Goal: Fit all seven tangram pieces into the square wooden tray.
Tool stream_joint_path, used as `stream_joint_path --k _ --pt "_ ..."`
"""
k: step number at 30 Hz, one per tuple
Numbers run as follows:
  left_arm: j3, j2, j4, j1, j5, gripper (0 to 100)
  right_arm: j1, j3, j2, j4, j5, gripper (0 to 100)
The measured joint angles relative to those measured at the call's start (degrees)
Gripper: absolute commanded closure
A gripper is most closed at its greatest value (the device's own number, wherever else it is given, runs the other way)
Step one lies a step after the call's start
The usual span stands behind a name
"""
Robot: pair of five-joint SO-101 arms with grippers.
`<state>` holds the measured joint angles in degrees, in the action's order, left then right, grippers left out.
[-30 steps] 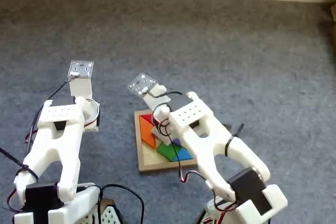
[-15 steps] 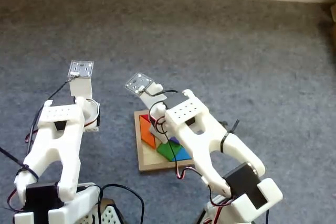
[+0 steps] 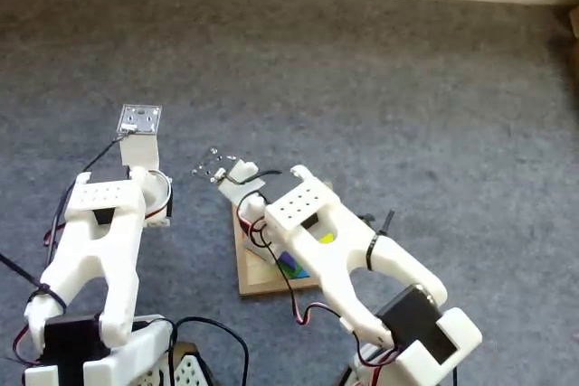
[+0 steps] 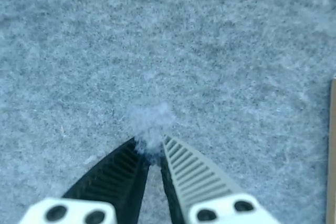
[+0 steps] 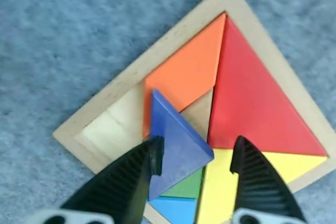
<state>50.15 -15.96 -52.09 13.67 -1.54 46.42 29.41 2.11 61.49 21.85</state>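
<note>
Wooden tray [image 5: 178,38] holds bright coloured pieces [image 5: 252,103].

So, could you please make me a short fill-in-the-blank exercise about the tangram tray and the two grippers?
1. In the wooden tray, the large triangle beside the orange parallelogram is coloured ___.
2. The right gripper is open, with the dark blue triangle ___ its fingers.
3. The left gripper, over the grey carpet, is ___ (open or shut).
Missing words: red; between; shut.

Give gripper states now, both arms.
Left gripper: closed, empty.
Right gripper: open, straddling the dark blue wooden triangle.
</note>
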Motion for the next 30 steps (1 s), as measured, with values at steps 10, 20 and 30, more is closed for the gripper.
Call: stream_joint_path --k 10,20,30 --pt "0.00 0.00 0.00 0.00 0.00 100 3.87 0.53 1.05 2.55 0.00 79.3" --pt "0.00 0.00 0.00 0.00 0.00 100 5.80 1.23 0.79 2.55 0.00 80.9" --pt "0.00 0.00 0.00 0.00 0.00 100 5.71 1.23 0.70 4.22 0.00 91.8"
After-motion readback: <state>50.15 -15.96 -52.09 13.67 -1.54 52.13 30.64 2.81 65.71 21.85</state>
